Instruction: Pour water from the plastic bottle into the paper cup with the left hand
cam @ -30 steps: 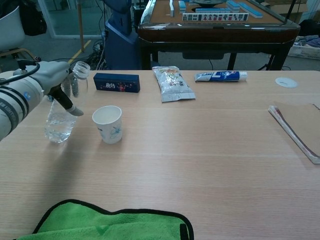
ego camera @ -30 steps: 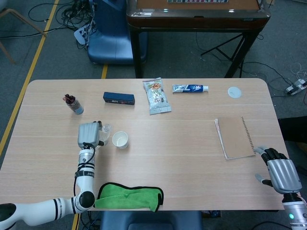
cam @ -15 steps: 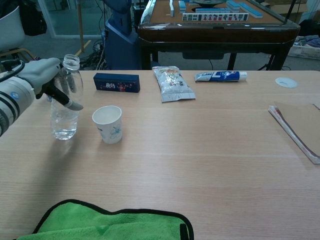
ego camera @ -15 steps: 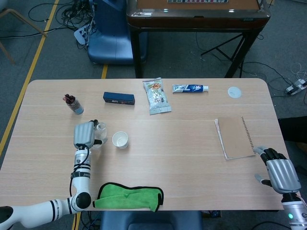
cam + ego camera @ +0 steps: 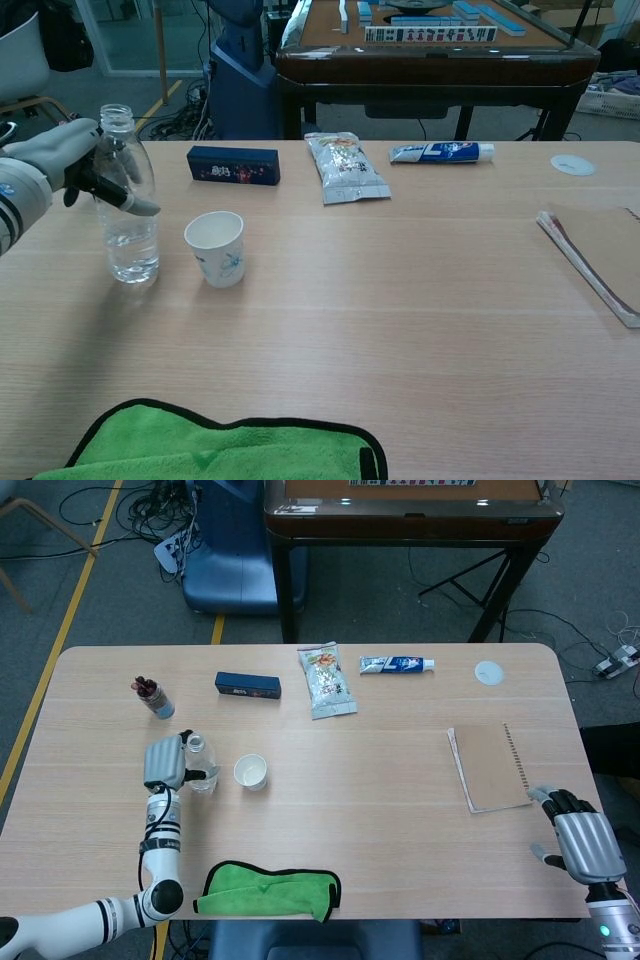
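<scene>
A clear plastic bottle (image 5: 128,215) stands upright and uncapped on the table, with a little water in its bottom; the head view shows the bottle (image 5: 201,764) just left of the cup. My left hand (image 5: 72,160) grips its upper part from the left, thumb across the front. Seen from above, the left hand (image 5: 164,762) hides part of the bottle. The white paper cup (image 5: 215,248) stands upright to the bottle's right, a small gap away, also seen as the cup (image 5: 250,771). My right hand (image 5: 583,840) is held above the table's front right edge, fingers apart and holding nothing.
A green cloth (image 5: 268,890) lies at the front edge. A notebook (image 5: 490,765) is on the right. Along the back are a small jar (image 5: 153,697), a blue box (image 5: 247,685), a snack packet (image 5: 326,680), a toothpaste tube (image 5: 396,664) and a white lid (image 5: 488,672).
The bottle has swung from tilted toward the cup back to upright and shifted slightly left with my left hand. The right hand has not moved.
</scene>
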`<action>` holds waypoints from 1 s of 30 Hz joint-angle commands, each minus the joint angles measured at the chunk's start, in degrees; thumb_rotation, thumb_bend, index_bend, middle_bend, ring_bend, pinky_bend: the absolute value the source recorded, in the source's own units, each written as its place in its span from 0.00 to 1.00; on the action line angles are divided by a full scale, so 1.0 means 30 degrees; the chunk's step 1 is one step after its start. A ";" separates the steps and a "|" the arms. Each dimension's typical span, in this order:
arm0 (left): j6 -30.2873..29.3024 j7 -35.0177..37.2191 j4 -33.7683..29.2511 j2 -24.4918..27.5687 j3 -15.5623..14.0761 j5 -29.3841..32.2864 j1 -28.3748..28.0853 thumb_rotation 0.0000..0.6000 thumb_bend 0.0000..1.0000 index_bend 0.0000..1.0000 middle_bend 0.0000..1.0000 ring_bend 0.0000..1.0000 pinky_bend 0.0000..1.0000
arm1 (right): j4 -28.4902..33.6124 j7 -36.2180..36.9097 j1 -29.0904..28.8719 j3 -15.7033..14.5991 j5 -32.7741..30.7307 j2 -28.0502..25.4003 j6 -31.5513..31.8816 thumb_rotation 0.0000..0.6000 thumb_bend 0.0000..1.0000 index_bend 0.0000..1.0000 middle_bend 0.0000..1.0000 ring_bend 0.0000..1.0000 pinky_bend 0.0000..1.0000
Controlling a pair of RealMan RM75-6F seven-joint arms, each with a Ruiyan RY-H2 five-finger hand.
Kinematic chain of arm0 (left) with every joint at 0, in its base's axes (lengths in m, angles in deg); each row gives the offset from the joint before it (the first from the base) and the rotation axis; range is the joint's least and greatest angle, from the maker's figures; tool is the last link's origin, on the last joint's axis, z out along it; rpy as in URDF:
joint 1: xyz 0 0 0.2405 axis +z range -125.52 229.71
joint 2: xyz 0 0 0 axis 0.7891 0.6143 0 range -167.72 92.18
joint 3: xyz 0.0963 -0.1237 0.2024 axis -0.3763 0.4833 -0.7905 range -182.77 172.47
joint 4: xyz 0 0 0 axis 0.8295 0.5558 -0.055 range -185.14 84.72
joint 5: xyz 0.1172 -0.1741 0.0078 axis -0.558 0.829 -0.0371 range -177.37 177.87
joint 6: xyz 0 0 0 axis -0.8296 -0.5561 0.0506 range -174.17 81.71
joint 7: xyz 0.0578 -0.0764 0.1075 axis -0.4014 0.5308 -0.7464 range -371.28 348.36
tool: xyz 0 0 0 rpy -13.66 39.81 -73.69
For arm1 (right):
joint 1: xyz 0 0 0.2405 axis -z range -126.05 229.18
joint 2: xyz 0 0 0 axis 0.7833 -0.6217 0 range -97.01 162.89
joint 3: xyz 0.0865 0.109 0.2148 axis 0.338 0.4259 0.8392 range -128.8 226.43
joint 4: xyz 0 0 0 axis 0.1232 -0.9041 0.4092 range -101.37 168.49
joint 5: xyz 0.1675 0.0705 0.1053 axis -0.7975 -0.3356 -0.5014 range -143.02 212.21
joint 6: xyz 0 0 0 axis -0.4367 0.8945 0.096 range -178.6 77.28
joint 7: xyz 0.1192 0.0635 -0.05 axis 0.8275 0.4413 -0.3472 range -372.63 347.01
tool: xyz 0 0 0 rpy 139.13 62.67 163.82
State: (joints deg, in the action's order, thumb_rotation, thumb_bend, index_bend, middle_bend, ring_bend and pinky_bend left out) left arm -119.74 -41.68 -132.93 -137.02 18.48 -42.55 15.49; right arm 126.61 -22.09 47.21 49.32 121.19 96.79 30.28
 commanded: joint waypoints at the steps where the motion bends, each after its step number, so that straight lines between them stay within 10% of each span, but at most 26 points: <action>1: 0.0273 0.1164 -0.0152 0.0156 0.0293 0.0136 0.0374 1.00 0.00 0.56 0.61 0.58 0.74 | -0.0011 -0.0023 -0.0012 -0.0004 0.0011 0.0024 -0.0010 1.00 0.01 0.25 0.23 0.21 0.39; 30: 0.0520 0.5318 0.1091 0.0270 -0.0823 -0.2352 0.1567 1.00 0.00 0.55 0.62 0.58 0.74 | -0.0056 -0.0035 -0.0056 -0.0042 0.0027 0.0113 -0.0060 1.00 0.01 0.26 0.24 0.21 0.39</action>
State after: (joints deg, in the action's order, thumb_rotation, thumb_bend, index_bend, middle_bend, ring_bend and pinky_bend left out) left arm -118.27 -25.85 -129.78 -136.14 16.03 -49.54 20.11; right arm 126.44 -22.20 47.04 49.20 121.27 97.12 30.10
